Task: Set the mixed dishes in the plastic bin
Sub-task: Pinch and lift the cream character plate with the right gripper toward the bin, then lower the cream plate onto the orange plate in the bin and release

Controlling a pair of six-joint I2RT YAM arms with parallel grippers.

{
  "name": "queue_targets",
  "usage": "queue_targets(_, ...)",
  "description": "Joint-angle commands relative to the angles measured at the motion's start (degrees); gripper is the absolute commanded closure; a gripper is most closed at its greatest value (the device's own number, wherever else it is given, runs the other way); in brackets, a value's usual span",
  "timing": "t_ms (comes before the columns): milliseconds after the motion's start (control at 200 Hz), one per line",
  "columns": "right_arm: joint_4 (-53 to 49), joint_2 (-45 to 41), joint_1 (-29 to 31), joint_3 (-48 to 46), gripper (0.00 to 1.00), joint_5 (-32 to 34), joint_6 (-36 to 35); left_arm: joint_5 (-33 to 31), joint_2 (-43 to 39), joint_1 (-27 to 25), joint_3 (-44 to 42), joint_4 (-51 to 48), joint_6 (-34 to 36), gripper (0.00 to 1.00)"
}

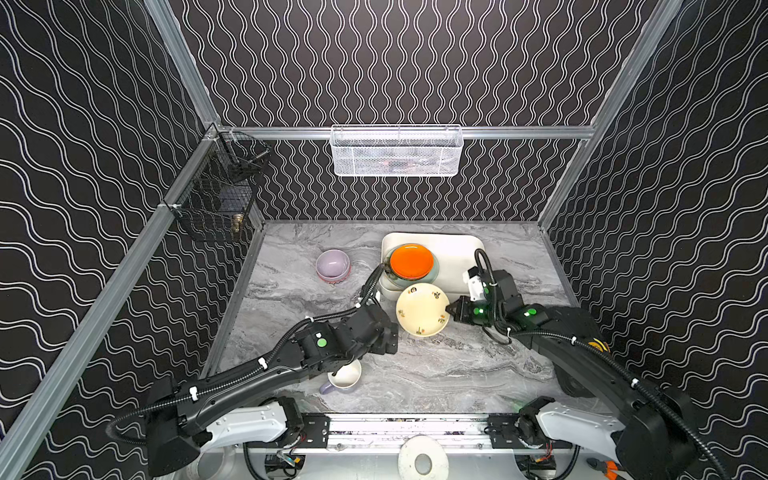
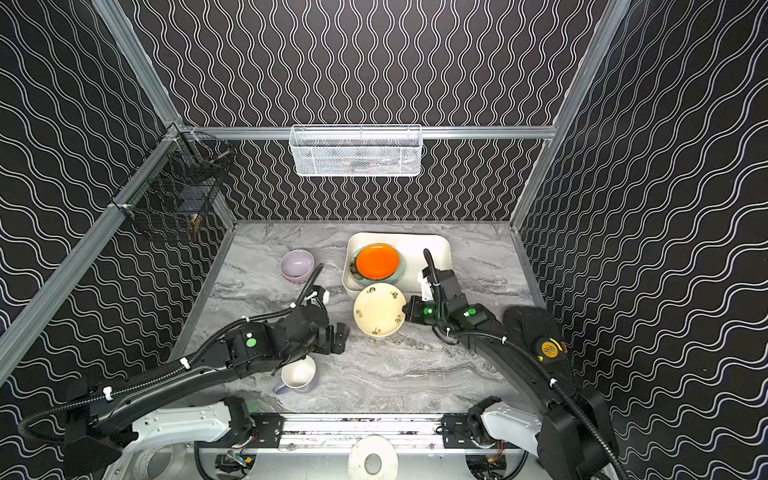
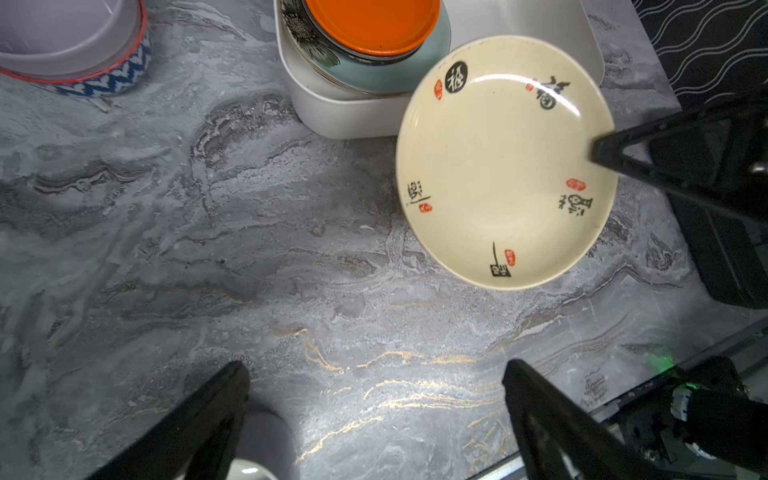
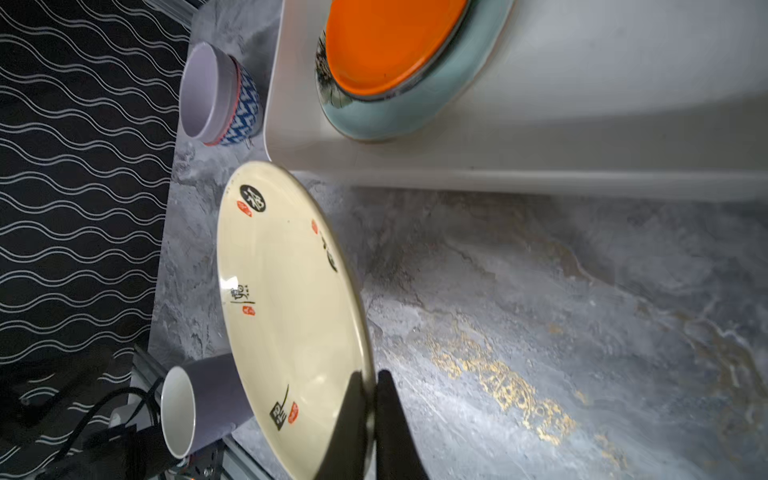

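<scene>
The lilac bowl (image 1: 332,264) stood at the left. The left gripper (image 3: 374,368) hung empty, fingers wide, near the lavender mug (image 1: 345,376). The tilted pale yellow plate (image 1: 422,309), just beside the near wall of the plastic bin (image 1: 457,253), was pinched at its rim by the right gripper (image 1: 449,309).

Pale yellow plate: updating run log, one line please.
right gripper: shut on pale yellow plate | left gripper: open | plate: outside plastic bin

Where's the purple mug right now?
In both top views the lavender mug stands near the front edge of the table, left of centre, partly under the left arm, well short of the plastic bin.
</scene>
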Motion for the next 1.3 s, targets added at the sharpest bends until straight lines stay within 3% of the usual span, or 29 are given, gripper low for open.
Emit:
queue_targets(0,-0.8,4.8,-0.9,5.5,0.95,4.6,-1.6,2.1,0.3,2.1,1.1,-0.6,3.5,0.01)
queue_targets(375,0.0,34.6,-7.8,33.4,0.95,1.6,-3.8,7.8,0.4,15.4,1.5,-0.2,10.1,0.01)
queue_targets(656,-5.4,53.2,-9.1,52.1,0.95,-0.6,-5.7,18.5,3.9,26.1,-0.2,3.4,12.7,0.01)
queue_targets(936,-4.3,55.5,-9.1,50.7,0.92,-1.6,-5.5,22.8,5.4,30.4,-0.9,4.5,13.1,0.02)
queue_targets(996,-4.4,55.2,-9.1,50.2,0.87,-1.4,-5.7,23.0,5.5,30.4,-0.9,4.6,13.1,0.01)
queue_targets(1116,-4.9,53.8,-8.9,49.1,0.66,0.6,-6.3,22.9,5.5,30.4,-1.0,4.5,13.0,0.01)
queue_targets(1296,-5.1,51.3,-8.9,47.4,0.62,2.8,-7.2,23.0,4.9,30.4,-1.5,4.8,12.8,0.01)
